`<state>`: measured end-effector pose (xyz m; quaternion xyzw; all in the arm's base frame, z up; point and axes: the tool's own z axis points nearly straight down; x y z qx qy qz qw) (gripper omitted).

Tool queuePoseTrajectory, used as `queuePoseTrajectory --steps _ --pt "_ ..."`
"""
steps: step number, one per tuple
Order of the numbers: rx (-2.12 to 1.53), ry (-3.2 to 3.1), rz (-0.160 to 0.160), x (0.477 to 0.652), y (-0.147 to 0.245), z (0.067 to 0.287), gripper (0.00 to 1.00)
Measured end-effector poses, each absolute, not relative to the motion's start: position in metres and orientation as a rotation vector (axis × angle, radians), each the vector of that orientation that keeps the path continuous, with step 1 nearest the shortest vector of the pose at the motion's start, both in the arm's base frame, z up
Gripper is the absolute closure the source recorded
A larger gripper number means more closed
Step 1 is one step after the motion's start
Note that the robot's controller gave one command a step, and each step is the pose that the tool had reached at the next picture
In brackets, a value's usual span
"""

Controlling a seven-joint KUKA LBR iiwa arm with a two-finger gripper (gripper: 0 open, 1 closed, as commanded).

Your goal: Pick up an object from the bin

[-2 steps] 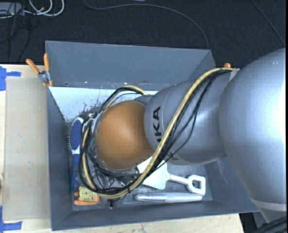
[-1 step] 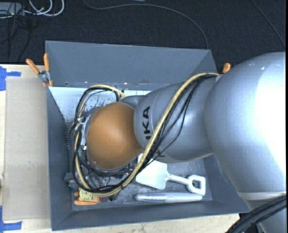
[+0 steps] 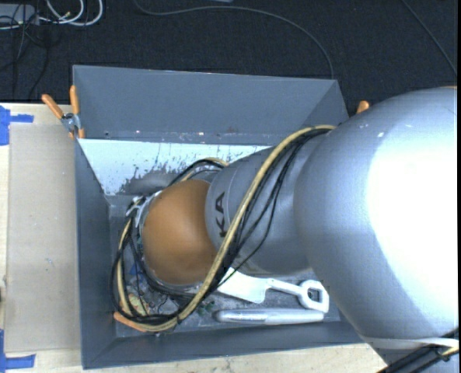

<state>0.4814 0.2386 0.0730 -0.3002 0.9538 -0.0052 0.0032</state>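
White plastic utensil (image 3: 270, 289) lay flat by the bin's (image 3: 214, 107) front wall, looped end toward the view's right. A slim grey stick (image 3: 269, 315) lay just beside it, nearer the wall.

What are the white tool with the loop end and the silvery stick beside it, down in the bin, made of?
The white tool looks like moulded plastic: smooth, evenly white, with a cut-out loop at one end. The silvery stick has a pale sheen along its length, so metal or metallic-coated plastic; the look leaves that open.
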Motion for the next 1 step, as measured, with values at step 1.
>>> queuePoseTrajectory --steps 1 --pt "-0.941 2.991 -0.016 0.4816 0.2385 0.073 1.0"
